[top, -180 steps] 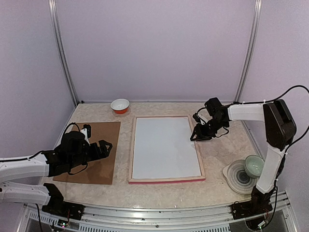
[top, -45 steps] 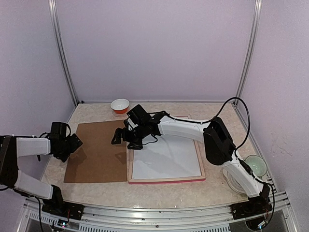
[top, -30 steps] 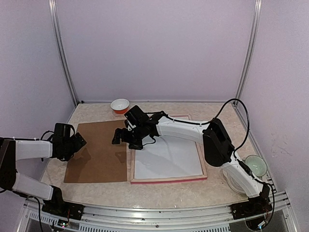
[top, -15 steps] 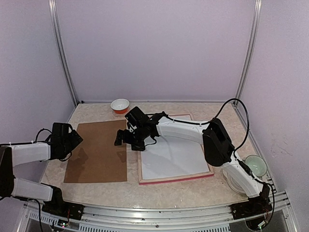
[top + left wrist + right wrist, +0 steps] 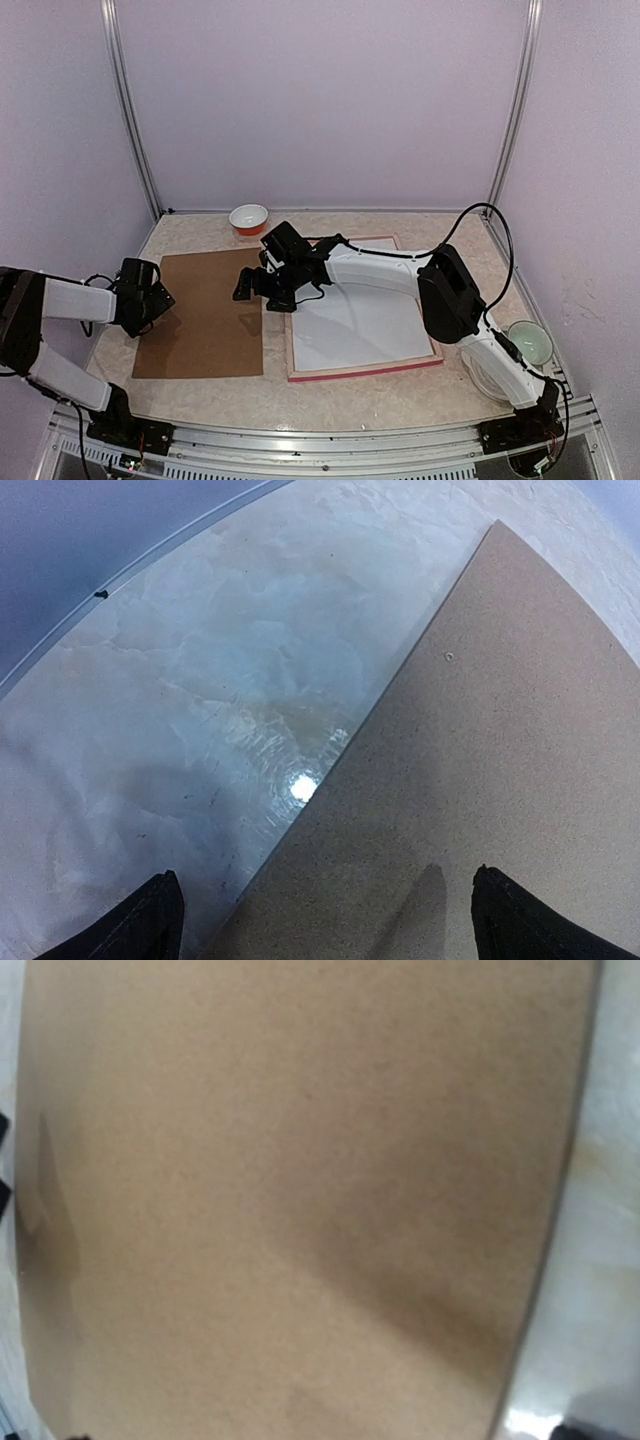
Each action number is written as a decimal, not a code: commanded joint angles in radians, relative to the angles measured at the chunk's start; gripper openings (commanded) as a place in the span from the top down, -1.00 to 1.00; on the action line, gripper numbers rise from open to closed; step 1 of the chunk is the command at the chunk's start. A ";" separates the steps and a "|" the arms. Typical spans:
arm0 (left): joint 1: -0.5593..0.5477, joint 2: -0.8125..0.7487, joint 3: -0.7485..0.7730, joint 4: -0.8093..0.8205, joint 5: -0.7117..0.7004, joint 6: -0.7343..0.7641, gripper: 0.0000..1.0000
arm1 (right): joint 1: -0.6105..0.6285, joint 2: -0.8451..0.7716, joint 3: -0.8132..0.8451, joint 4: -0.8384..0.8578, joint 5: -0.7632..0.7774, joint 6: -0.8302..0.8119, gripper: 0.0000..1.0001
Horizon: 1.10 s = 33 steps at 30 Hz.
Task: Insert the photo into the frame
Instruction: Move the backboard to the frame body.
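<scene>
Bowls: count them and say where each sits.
2: orange bowl at the back, beyond the brown board; pale green bowl at near right. No other hides behind the right arm.

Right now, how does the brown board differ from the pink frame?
The brown board is a plain solid sheet; the frame is a pink rim around a white sheet. The board lies left, the frame right of it. The board's near edge runs square with the front of the table; the frame's is skewed. Both are flat rectangles lying on the table.
</scene>
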 commanded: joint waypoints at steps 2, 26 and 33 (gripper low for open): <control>0.025 0.026 0.010 0.051 0.090 0.011 -0.98 | 0.007 0.035 -0.028 -0.014 -0.027 -0.012 -0.98; -0.041 0.052 0.012 0.078 0.196 0.030 -0.98 | 0.006 0.061 0.022 -0.124 0.047 -0.008 -0.98; -0.055 0.029 -0.010 0.077 0.207 0.026 -0.98 | -0.016 -0.058 -0.230 0.192 -0.132 0.060 -0.99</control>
